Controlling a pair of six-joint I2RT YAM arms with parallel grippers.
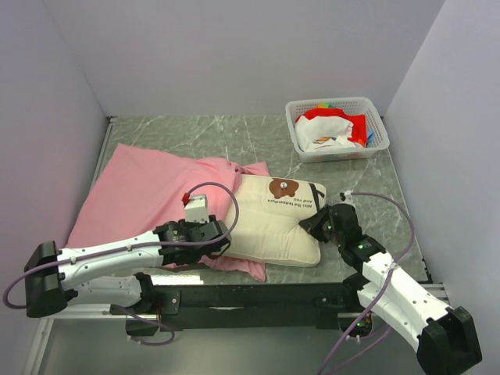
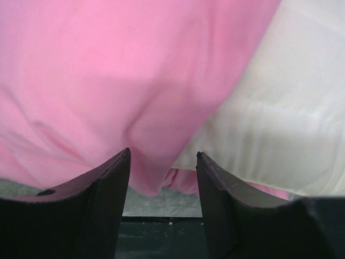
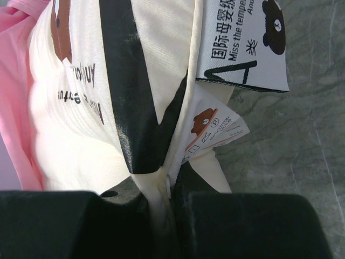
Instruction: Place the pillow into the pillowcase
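Observation:
The cream pillow [image 1: 273, 219] with a brown bear face lies mid-table, its left side overlapping the pink pillowcase [image 1: 141, 195] spread to the left. My right gripper [image 1: 312, 225] is shut on the pillow's right edge. In the right wrist view the seam of the pillow [image 3: 70, 140] is pinched by the right gripper [image 3: 167, 183], beside its white care labels [image 3: 215, 127]. My left gripper [image 1: 223, 234] stands open at the pillowcase's near edge. In the left wrist view a fold of pillowcase [image 2: 108, 81] hangs at the left gripper [image 2: 163, 154], unclamped, with the pillow [image 2: 280, 118] to its right.
A white basket [image 1: 336, 152] with red and white cloth stands at the back right. The grey marble table [image 1: 219, 137] is walled on three sides. A black rail [image 1: 250, 295] runs along the near edge between the arm bases.

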